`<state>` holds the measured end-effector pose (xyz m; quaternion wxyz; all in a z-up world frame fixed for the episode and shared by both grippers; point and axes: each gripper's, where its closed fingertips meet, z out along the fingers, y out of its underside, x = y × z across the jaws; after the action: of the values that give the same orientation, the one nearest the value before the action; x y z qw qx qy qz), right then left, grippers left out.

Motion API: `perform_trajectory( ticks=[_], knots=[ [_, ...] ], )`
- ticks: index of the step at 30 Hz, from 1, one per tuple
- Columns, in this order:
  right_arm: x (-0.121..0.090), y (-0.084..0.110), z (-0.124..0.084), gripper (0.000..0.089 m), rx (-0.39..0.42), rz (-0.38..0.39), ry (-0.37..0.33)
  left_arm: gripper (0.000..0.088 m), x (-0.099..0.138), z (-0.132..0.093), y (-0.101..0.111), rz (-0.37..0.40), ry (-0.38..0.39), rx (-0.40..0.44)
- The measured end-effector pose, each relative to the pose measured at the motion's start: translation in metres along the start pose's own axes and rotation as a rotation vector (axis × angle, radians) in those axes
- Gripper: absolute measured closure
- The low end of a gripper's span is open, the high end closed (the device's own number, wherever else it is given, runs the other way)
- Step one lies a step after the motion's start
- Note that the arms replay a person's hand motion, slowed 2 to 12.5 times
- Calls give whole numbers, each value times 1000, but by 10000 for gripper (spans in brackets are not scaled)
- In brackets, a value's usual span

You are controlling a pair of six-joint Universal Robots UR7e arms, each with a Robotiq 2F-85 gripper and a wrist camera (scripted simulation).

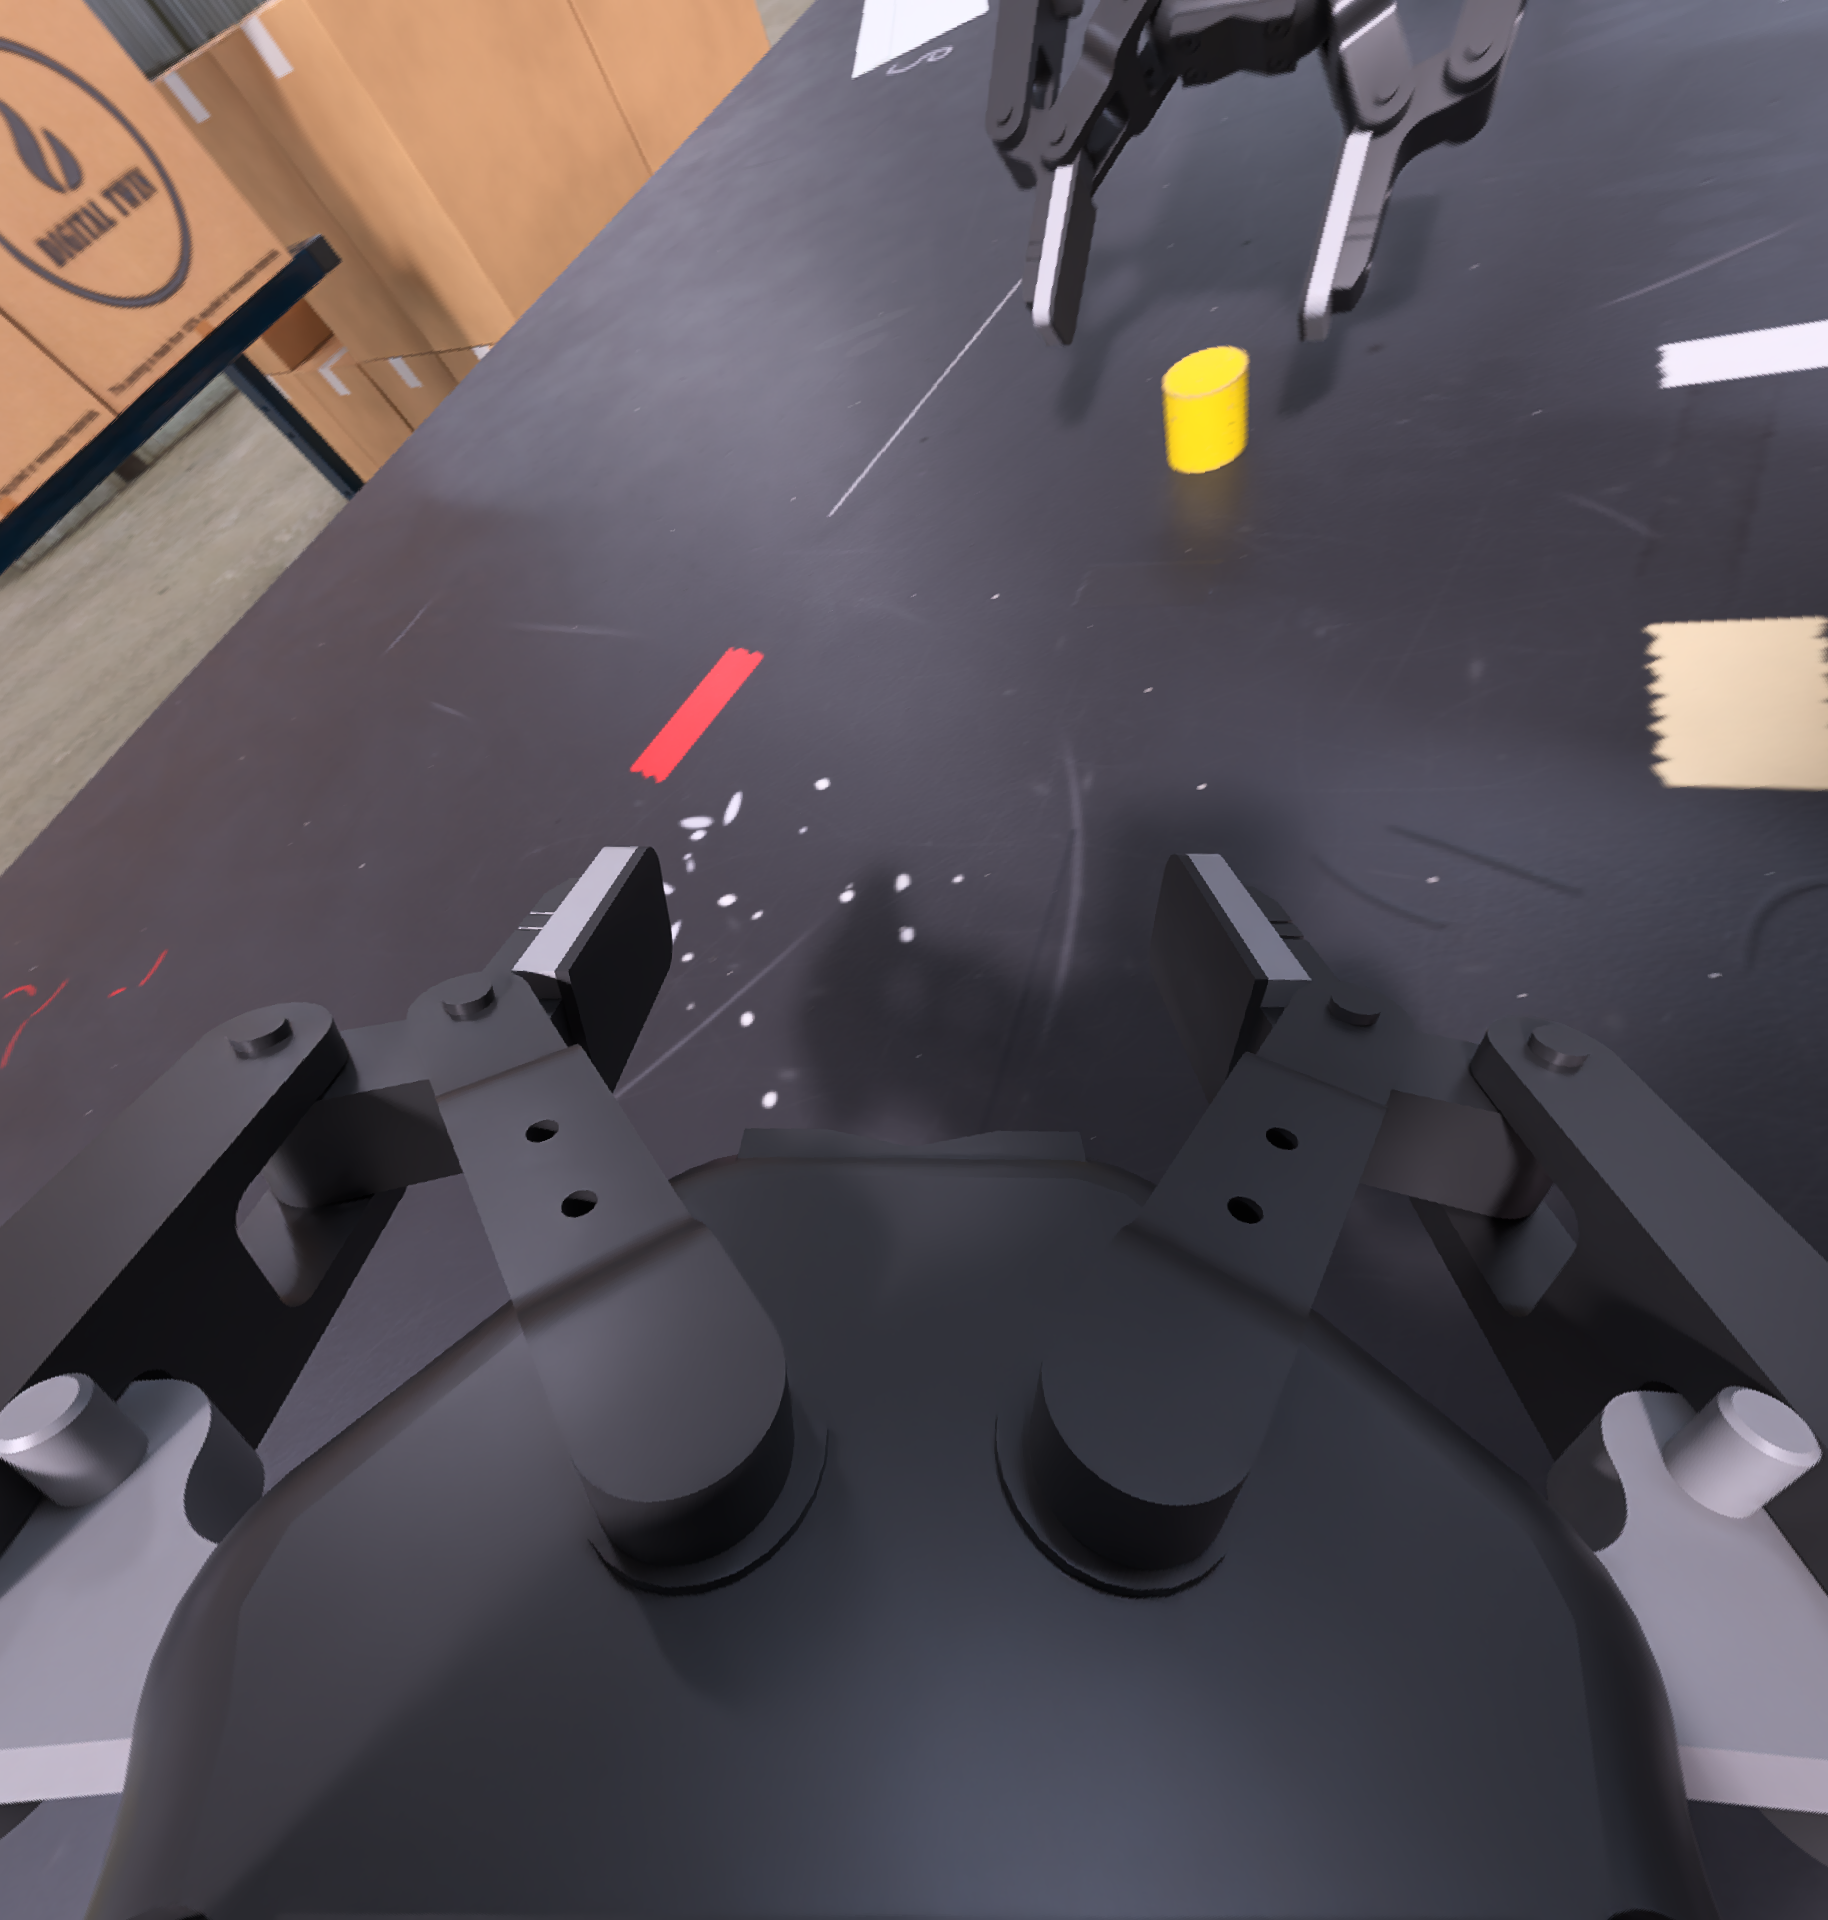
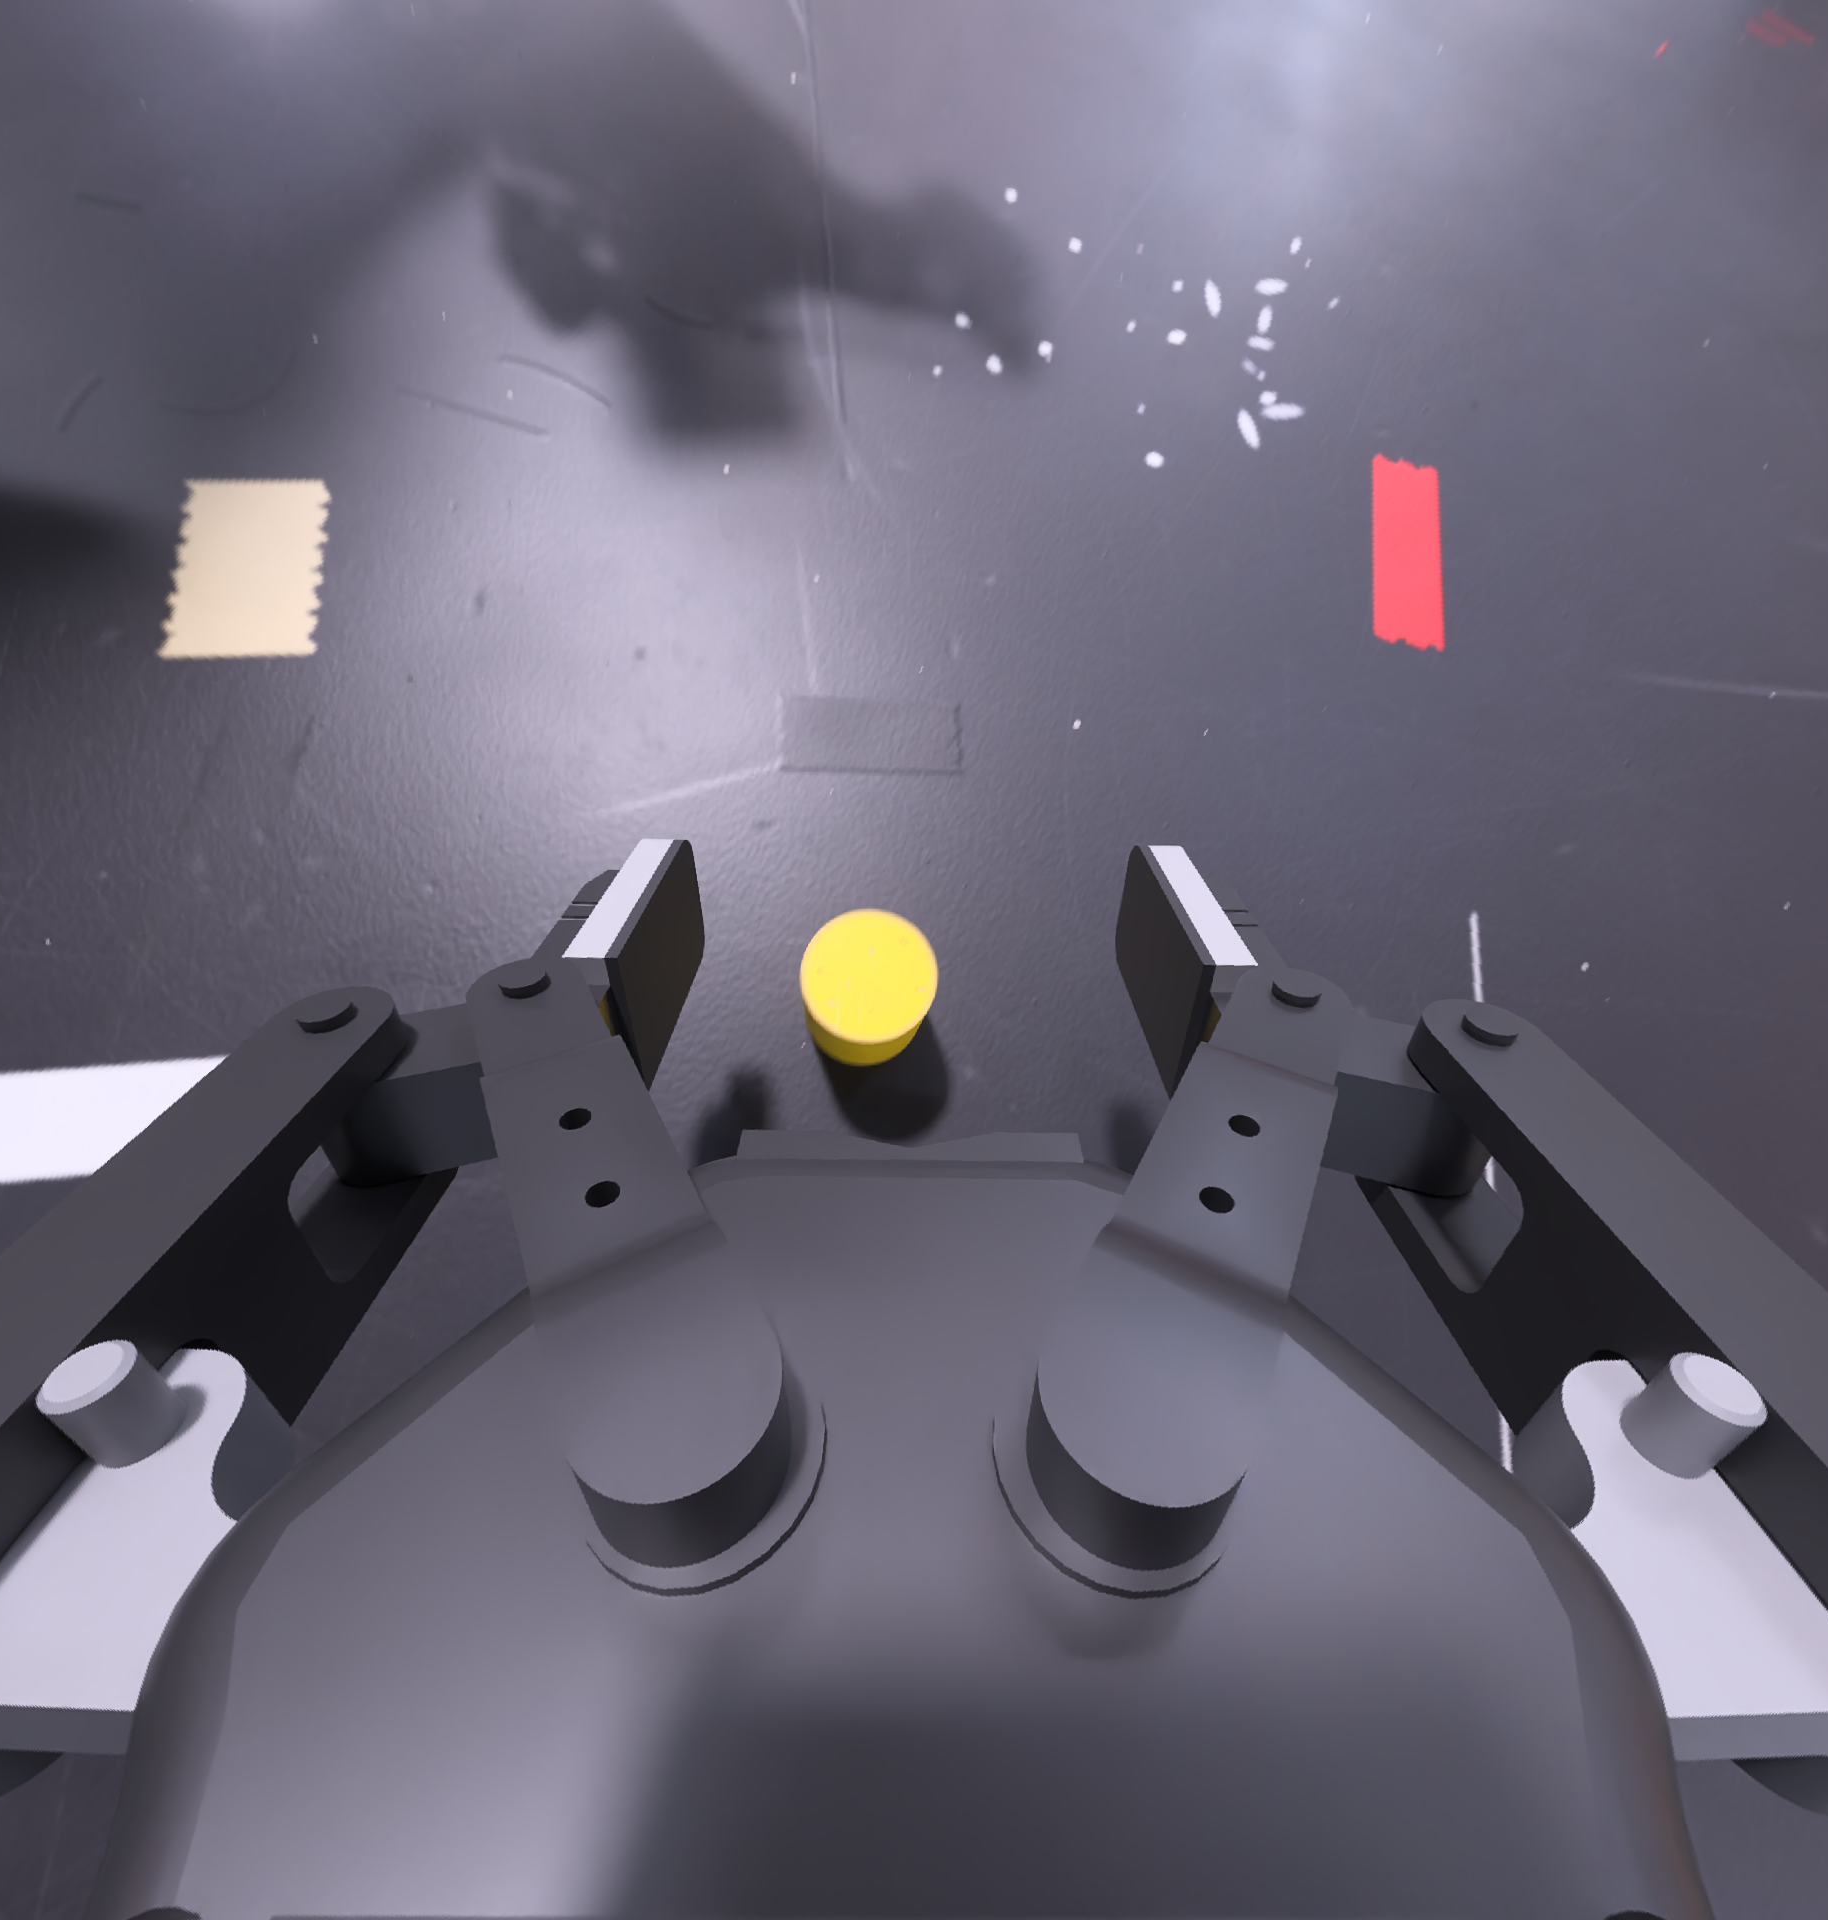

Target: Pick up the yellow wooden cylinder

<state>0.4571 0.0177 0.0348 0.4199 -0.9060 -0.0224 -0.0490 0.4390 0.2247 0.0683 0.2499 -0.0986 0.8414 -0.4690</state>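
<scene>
The yellow wooden cylinder point(image 1: 1206, 408) stands upright on the dark table. In the right wrist view the cylinder point(image 2: 868, 985) shows from above, between my right gripper's point(image 2: 910, 935) open fingers, touching neither. In the left wrist view the right gripper point(image 1: 1196, 301) hangs open just above the cylinder, fingertips near its top level on either side. My left gripper point(image 1: 915, 935) is open and empty, hovering over the table well short of the cylinder.
A red tape strip point(image 1: 697, 715), a beige tape patch point(image 1: 1746, 704), a white tape strip point(image 1: 1767, 351) and white paint specks lie flat on the scratched table point(image 1: 993, 623). Cardboard boxes point(image 1: 266, 208) and a blue rack stand beyond the table's left edge.
</scene>
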Motion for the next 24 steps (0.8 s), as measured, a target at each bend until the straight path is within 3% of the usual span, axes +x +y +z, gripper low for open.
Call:
perform_trajectory(
  ticks=[8, 13, 19, 24],
  knots=[
    [-13, 27, 0, 197, -98, -7, 19, 116, 40, 15, -17, 5, 100, 25],
    [-13, 30, 2, 234, -103, 10, 19, 124, 53, 27, -21, 28, 119, 10],
    [-19, 27, 11, 425, -66, 54, -44, 169, 63, 41, -25, 24, 140, -16],
    [-11, 25, 12, 608, -44, 78, -41, 220, 70, 51, -30, -1, 147, -40]
  ],
)
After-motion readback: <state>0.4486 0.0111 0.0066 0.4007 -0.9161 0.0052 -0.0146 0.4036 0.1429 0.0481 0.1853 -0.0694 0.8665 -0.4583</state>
